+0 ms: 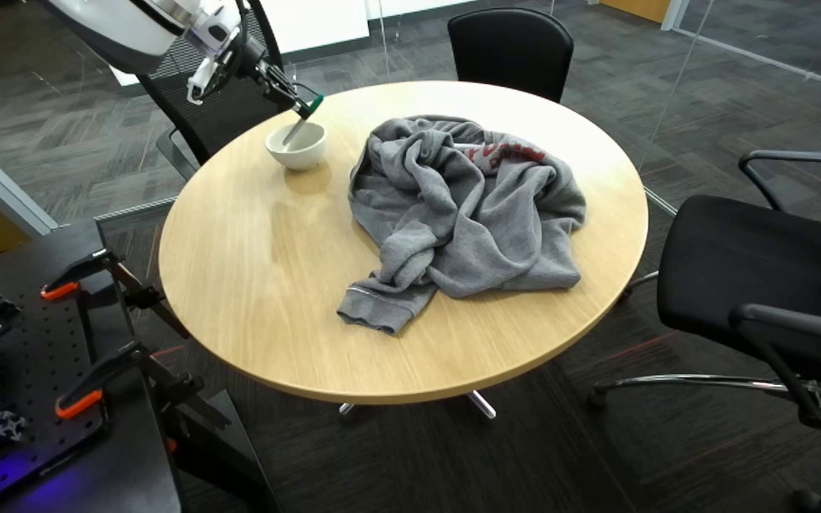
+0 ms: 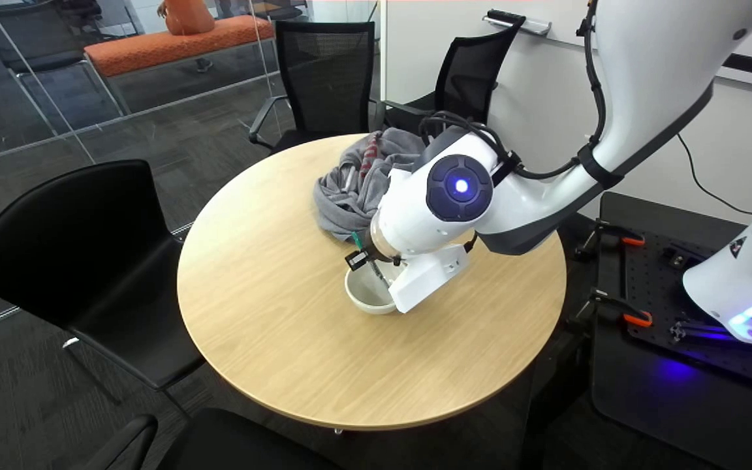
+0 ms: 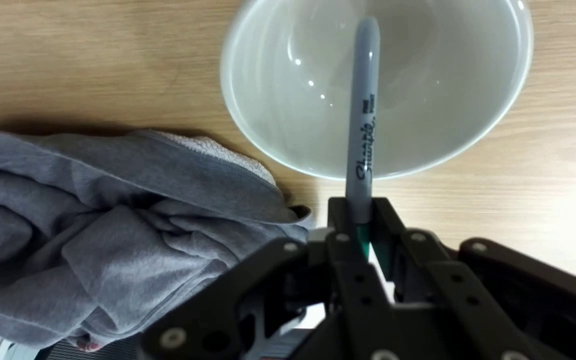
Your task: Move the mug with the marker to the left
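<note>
The mug is a white bowl-like cup [image 1: 303,157] upright on the round table; it also shows in an exterior view [image 2: 364,297] and in the wrist view [image 3: 273,100]. The marker [image 3: 363,135] has a grey barrel and a green end. It leans at a slant, with its grey end inside the cup. Its green end [image 1: 316,104] sticks up past the fingers. My gripper [image 3: 359,210] is shut on the marker near the green end, above and beside the cup's rim. I cannot tell whether the marker touches the cup's inside. The arm hides part of the cup in an exterior view [image 2: 376,274].
A grey sweatshirt [image 1: 467,214] lies heaped on the table [image 1: 239,285] beside the cup; it also shows in the wrist view [image 3: 118,240]. The cup stands near the table edge in an exterior view. Black chairs [image 1: 514,50] surround the table. The robot's black stand [image 2: 676,391] is beside it.
</note>
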